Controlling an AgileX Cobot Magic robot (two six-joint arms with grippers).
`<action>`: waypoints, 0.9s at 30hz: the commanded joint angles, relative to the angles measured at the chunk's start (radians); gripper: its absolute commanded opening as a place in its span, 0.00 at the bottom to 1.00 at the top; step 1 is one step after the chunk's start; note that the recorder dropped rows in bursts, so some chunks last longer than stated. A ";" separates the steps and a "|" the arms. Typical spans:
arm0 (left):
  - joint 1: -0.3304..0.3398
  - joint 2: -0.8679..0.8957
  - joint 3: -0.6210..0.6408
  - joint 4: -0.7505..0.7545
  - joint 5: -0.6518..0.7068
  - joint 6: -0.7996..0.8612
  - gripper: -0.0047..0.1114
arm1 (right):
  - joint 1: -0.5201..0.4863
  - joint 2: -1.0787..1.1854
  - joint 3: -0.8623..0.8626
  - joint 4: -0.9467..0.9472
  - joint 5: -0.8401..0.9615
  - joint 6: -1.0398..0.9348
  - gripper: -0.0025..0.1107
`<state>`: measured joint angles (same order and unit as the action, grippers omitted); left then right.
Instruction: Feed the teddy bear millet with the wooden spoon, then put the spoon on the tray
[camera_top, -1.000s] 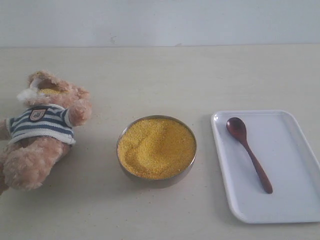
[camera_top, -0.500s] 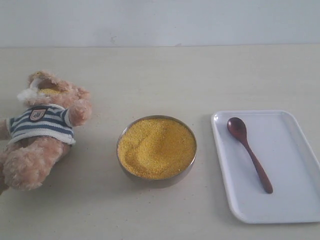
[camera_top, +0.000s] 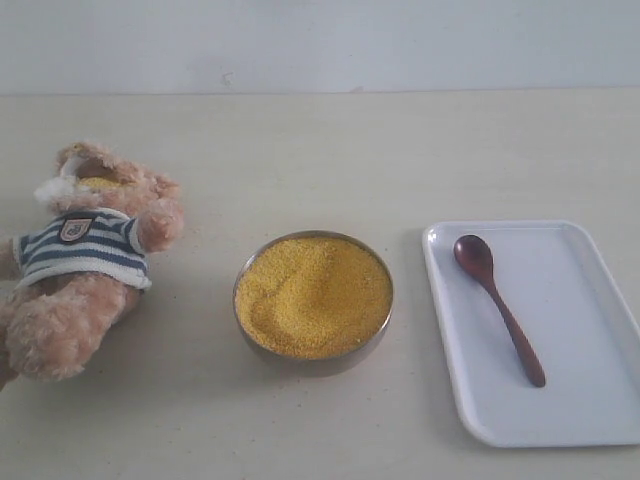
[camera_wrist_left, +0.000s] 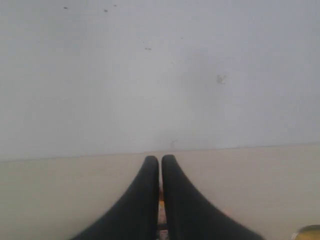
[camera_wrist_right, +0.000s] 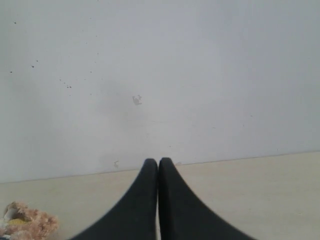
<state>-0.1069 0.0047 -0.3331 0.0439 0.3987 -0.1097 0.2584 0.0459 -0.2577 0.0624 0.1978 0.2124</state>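
Note:
The teddy bear (camera_top: 85, 255) lies on its back at the table's left, with yellow grains on its muzzle. Millet (camera_top: 313, 294) fills a metal bowl (camera_top: 320, 364) in the middle. The wooden spoon (camera_top: 497, 303) rests on the white tray (camera_top: 580, 330) at the right, its bowl toward the far side. Neither gripper appears in the exterior view. In the left wrist view my left gripper (camera_wrist_left: 160, 160) is shut with nothing in it, facing the wall. In the right wrist view my right gripper (camera_wrist_right: 158, 162) is shut and empty; the bear's head (camera_wrist_right: 25, 225) shows at a corner.
The pale table (camera_top: 320, 150) ends at a white wall (camera_top: 320, 40) behind. A sliver of the bowl's rim (camera_wrist_left: 309, 232) shows at the edge of the left wrist view.

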 joint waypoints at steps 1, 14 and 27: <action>0.111 -0.005 0.117 -0.012 -0.084 0.035 0.07 | 0.002 -0.002 0.004 0.001 -0.007 -0.004 0.02; 0.236 -0.005 0.333 -0.026 -0.178 -0.053 0.07 | 0.002 -0.002 0.004 0.001 -0.007 -0.004 0.02; 0.236 -0.005 0.333 -0.026 -0.183 -0.053 0.07 | 0.002 -0.002 0.004 0.001 -0.007 -0.004 0.02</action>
<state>0.1278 0.0027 -0.0019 0.0186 0.2278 -0.1554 0.2584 0.0459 -0.2577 0.0624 0.1978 0.2124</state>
